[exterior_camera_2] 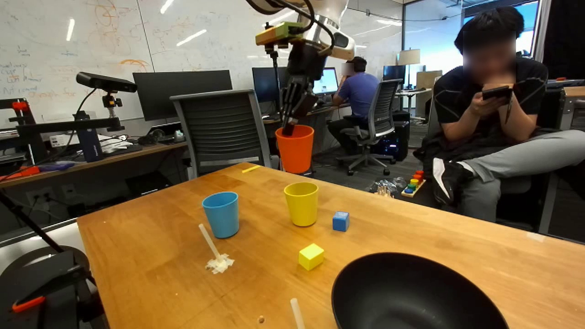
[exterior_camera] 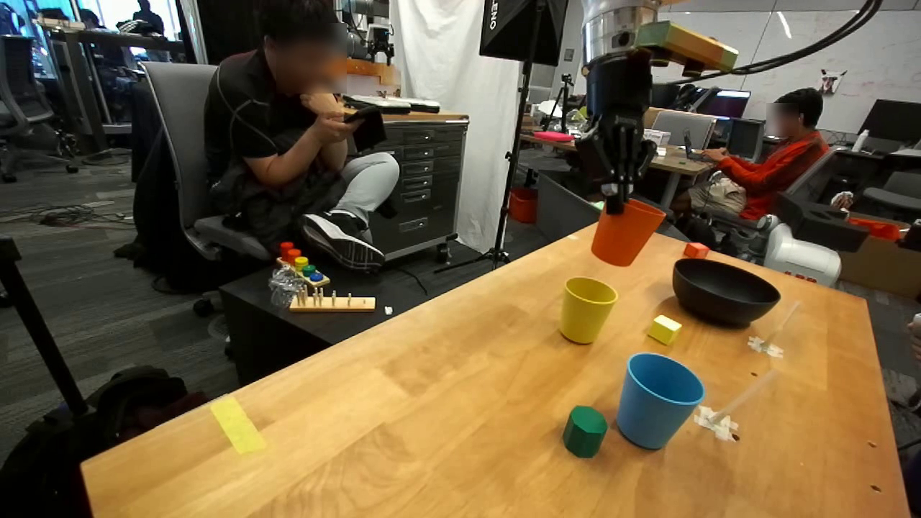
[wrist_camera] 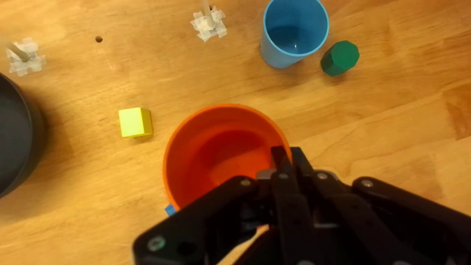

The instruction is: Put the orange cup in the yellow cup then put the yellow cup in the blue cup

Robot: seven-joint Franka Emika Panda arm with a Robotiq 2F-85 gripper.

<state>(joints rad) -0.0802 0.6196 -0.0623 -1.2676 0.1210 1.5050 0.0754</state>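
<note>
The tool point(wrist_camera: 291, 158) has the orange plastic cup point(wrist_camera: 228, 151) pinched by its rim, leaning slightly in midair, and the yellow plastic cup point(exterior_camera_2: 301, 205) is upright on the table point(exterior_camera_2: 155, 265) roughly underneath, so mostly straight down imo.

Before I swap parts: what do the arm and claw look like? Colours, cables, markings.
The arm shows a white shell in an exterior view, plus a silver collar. The claw is black, with jointed links, slim fingers and pale round screw heads. A green-and-orange box is mounted alongside; black cables run off nearby. I can read no markings.
</note>
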